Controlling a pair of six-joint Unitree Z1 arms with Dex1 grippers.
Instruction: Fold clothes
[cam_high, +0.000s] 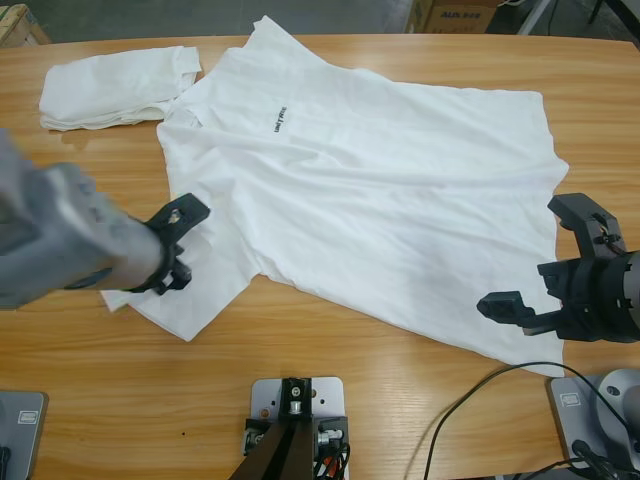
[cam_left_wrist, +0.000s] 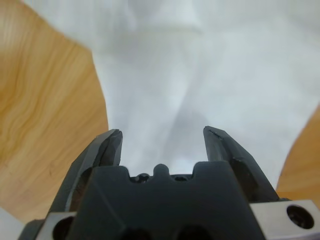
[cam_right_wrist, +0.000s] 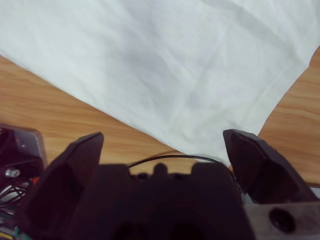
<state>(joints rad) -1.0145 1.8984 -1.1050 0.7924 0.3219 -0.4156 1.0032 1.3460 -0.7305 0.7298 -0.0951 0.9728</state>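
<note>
Spread T-shirt (cam_high: 370, 200) lies flat mid-table, collar far left beside the folded bundle (cam_high: 115, 88), hem to the right, long axis left-to-right with a slight tilt. Reaching for the first fold, judging by both arms: left gripper (cam_high: 172, 245) about half open over the near-left sleeve, right gripper (cam_high: 545, 255) spread and empty at the near-right hem. Next calls for pinching both edges, then lifting together.

A lettered white T-shirt (cam_high: 370, 190) is lying spread flat — a folded white bundle (cam_high: 115, 88) is lying beside its collar.
</note>
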